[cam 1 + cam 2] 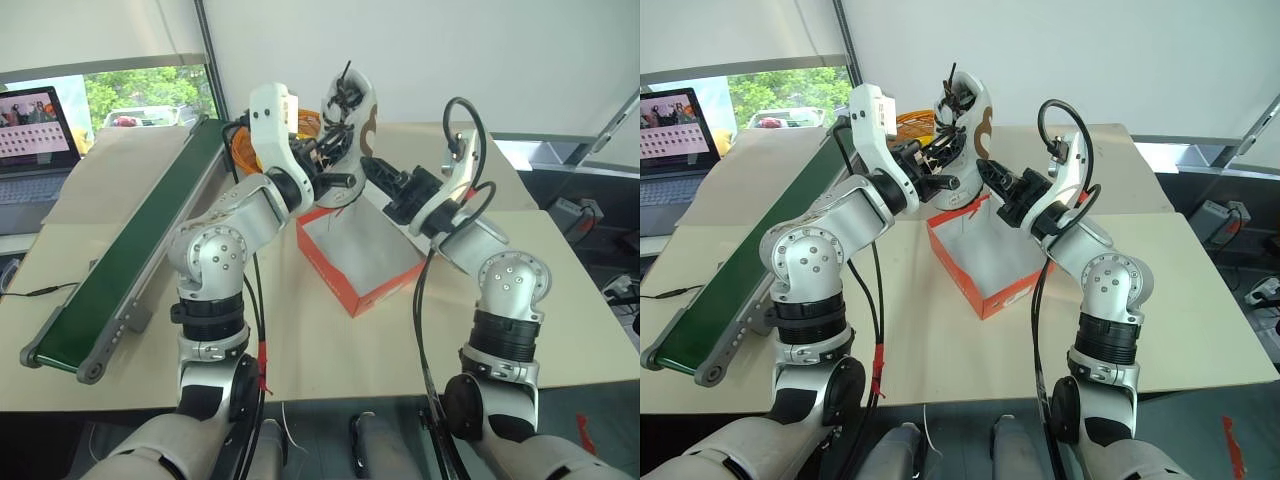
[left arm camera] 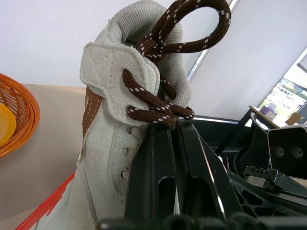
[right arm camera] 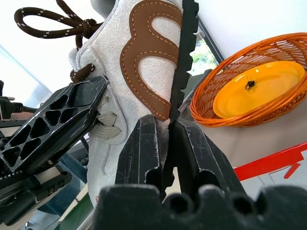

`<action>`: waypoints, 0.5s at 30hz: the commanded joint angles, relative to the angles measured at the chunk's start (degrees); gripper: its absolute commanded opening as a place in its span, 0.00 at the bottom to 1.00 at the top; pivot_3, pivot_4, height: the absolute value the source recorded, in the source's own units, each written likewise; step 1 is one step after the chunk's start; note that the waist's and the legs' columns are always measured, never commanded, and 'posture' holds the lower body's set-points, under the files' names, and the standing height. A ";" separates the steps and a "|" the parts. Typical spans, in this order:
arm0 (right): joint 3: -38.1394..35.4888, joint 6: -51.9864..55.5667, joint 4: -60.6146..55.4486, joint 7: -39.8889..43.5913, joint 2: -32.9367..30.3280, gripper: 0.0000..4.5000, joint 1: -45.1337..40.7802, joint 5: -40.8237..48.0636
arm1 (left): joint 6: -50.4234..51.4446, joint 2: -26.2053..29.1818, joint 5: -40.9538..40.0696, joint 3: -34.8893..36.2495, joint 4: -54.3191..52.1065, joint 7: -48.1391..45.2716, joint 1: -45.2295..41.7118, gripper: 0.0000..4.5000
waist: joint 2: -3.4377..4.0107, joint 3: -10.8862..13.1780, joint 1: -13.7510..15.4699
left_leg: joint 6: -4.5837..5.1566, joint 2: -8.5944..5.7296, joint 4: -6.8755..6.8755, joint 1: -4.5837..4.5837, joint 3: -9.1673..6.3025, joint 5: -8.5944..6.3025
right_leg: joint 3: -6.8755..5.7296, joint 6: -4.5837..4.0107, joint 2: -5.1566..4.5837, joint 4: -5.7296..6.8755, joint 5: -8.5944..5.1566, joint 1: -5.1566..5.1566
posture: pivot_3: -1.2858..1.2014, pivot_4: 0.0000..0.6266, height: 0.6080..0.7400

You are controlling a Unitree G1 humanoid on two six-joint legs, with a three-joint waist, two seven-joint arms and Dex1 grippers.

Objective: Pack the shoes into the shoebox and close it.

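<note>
One cream shoe (image 1: 352,112) with brown trim and dark laces hangs upright in the air, above the far end of the shoebox (image 1: 345,285). The box is red-orange with a white inside and lies open on the table. My left gripper (image 1: 340,168) is shut on the shoe at its laces (image 2: 153,112), by the tongue. From the other side, my right gripper (image 1: 372,168) is closing on the shoe's black toothed sole edge (image 3: 184,57). The right wrist view shows a left finger (image 3: 57,124) against the shoe's side.
A round orange wicker basket (image 3: 249,96) holding a yellow plate stands on the table behind the shoe. A green conveyor belt (image 1: 130,260) runs along the left side. A laptop (image 1: 35,140) sits at the far left. Bare tabletop lies right of the box.
</note>
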 commanded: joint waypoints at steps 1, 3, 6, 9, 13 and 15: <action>-0.26 -1.64 -1.43 -0.04 0.14 0.02 -1.74 2.20 | -2.03 0.29 -0.53 -0.15 -1.31 -0.51 -2.09 0.00 | 0.00 0.00 0.00 | 0.00 0.00 0.00 0.00 0.00 0.00 | 0.00 0.00 0.00 0.00 0.00 0.00 | 0.52 0.24 1.00; -0.08 -1.88 -1.43 -0.30 -0.01 0.02 -1.79 2.01 | -2.15 0.35 -0.39 -0.32 -1.24 -0.54 -1.95 0.00 | 0.00 0.00 0.02 | 0.00 0.00 0.00 0.00 0.00 0.00 | 0.00 0.00 0.00 0.00 0.00 0.00 | 0.52 0.24 1.00; 0.26 -2.14 -1.50 -0.97 -0.42 0.02 -1.97 1.47 | -1.85 0.94 -0.05 -0.95 -1.35 -0.99 -1.50 0.00 | 0.00 0.00 0.00 | 0.00 0.00 0.00 0.00 0.00 0.00 | 0.00 0.00 0.00 -0.01 0.00 0.00 | 0.52 0.24 1.00; 0.33 -2.32 -1.65 -1.29 -0.88 0.02 -2.23 1.53 | -0.15 1.99 -0.58 -1.60 -1.81 -1.63 -0.69 0.00 | 0.00 0.00 -0.01 | 0.00 0.00 0.00 0.00 0.00 0.00 | 0.00 0.00 0.00 -0.01 0.00 0.00 | 0.52 0.24 1.00; 0.39 -2.71 -1.08 -1.49 -1.35 0.02 -2.49 1.18 | 2.14 2.88 -2.65 -1.36 -3.36 -2.16 0.35 0.22 | 0.00 0.00 0.02 | 0.00 0.00 0.00 0.00 0.00 0.00 | 0.00 0.00 0.00 -0.01 0.00 0.00 | 0.52 0.24 1.00; 0.58 -2.88 -0.75 -1.40 -1.83 0.02 -2.57 0.85 | 4.04 3.97 -4.37 -1.18 -4.90 -3.11 0.90 0.38 | 0.00 0.00 0.00 | 0.00 0.00 0.00 -0.01 0.00 0.00 | 0.00 0.00 0.00 -0.01 0.00 0.00 | 0.52 0.24 1.00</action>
